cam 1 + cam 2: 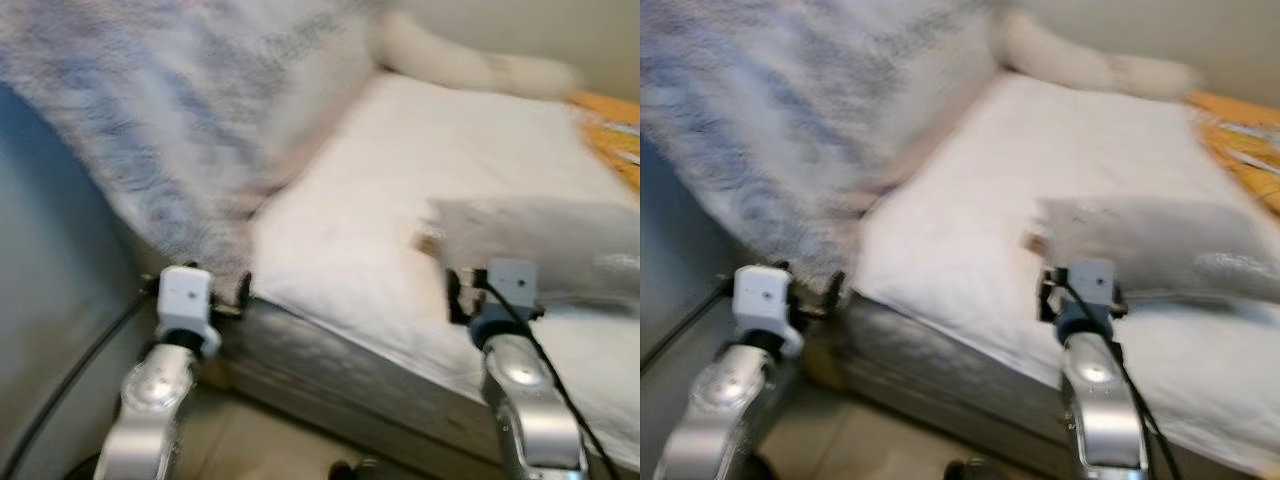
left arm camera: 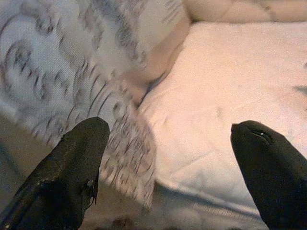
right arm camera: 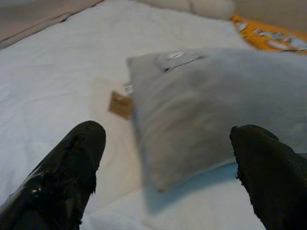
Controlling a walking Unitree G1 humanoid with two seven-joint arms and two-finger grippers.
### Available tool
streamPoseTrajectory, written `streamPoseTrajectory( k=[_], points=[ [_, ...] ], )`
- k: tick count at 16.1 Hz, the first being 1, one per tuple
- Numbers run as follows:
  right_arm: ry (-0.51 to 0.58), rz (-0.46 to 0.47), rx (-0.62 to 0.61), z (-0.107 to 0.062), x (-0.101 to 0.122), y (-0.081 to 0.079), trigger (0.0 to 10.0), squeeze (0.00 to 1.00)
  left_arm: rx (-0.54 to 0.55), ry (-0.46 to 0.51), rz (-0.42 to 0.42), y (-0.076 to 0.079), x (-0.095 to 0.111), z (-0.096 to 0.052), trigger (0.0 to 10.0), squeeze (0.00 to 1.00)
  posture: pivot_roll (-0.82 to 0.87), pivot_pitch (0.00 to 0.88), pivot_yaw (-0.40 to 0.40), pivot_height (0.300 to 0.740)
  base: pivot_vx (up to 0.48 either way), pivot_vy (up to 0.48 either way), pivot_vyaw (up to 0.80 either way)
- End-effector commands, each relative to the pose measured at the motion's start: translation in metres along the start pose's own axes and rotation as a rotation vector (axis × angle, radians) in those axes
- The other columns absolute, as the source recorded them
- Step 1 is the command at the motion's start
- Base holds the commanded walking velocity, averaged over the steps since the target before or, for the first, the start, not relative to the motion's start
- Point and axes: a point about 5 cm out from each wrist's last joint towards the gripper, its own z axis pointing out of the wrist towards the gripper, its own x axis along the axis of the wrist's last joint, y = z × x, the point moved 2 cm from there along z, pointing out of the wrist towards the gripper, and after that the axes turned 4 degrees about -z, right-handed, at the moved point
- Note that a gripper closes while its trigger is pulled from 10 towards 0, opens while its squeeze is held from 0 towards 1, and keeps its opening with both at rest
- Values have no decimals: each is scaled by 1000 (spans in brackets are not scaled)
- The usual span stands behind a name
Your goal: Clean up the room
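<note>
A grey pillow with a small brown tag lies on the white bed sheet, just ahead of my right gripper. That gripper is open, its fingers apart and holding nothing. A blue-grey patterned blanket is heaped over the bed's left part and hangs over the corner. My left gripper is open near the blanket's hanging edge, holding nothing. Both silver arms reach up from below toward the bed's front side.
A white fluffy cushion lies at the bed's far end, and an orange patterned cloth at the far right. The bed's grey side panel runs across in front of me. A blue-grey surface stands on the left with a black cable.
</note>
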Motion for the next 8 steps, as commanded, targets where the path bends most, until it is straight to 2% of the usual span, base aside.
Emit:
streamPoseTrajectory(
  k=[1, 5, 8],
  points=[
    [45, 10, -25, 1, 9, 7, 10000, 1000, -19, 30, -10, 5, 7, 2, 10000, 0, 110, 0, -16, 740, 281, 0, -706],
    [60, 18, -34, 2, 11, 6, 10000, 1000, -58, 38, -15, 10, 9, 3, 10000, 0, 108, 0, -13, 740, 289, 0, -680],
    [84, 19, -33, 2, 13, 5, 10000, 1000, -66, 43, -17, 11, 11, 4, 10000, 0, 107, 0, -10, 740, 298, 0, 0]
  ],
)
